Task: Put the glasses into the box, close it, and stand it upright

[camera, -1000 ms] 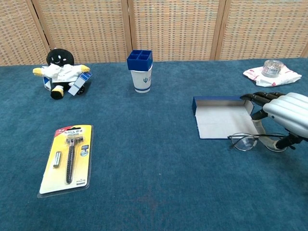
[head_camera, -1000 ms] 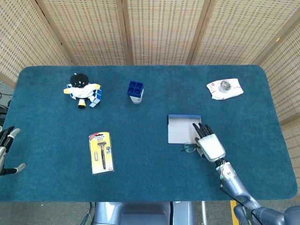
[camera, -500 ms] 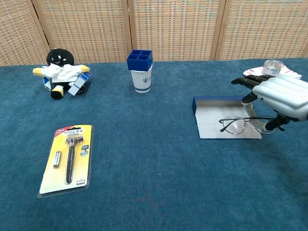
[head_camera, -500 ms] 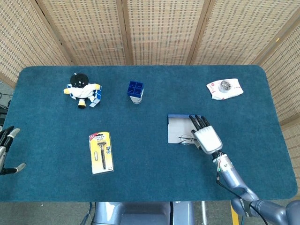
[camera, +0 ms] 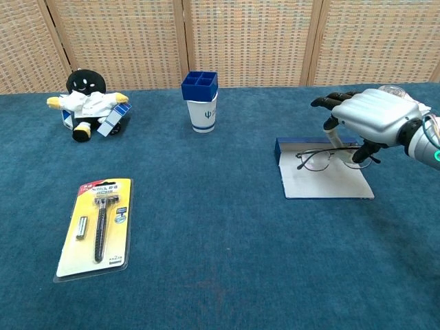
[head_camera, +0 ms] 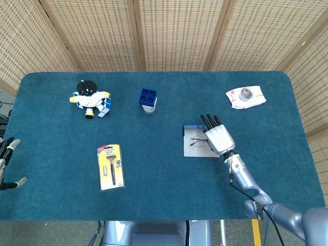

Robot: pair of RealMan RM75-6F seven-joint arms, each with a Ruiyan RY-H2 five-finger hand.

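The open box (head_camera: 193, 149) (camera: 323, 184) lies flat on the table right of centre, a pale tray with a blue rim at its far edge. My right hand (head_camera: 218, 136) (camera: 371, 117) hovers over its right side, palm down, and pinches the thin-framed glasses (head_camera: 197, 141) (camera: 315, 159) by their right end. In the chest view the glasses hang just above the tray's far part, lenses facing the camera. My left hand (head_camera: 6, 163) shows only at the left edge of the head view, off the table, fingers apart and holding nothing.
A black and white plush toy (head_camera: 89, 97) (camera: 88, 103) sits at the far left. A cup with a blue grid insert (head_camera: 148, 101) (camera: 200, 102) stands far centre. A yellow razor pack (head_camera: 111, 166) (camera: 98, 225) lies front left. A white packet with a small jar (head_camera: 246, 96) (camera: 389, 102) lies far right.
My right hand lifted the glasses from the table at the box's near right corner and carried them away from me, over the open box. The left hand stayed put.
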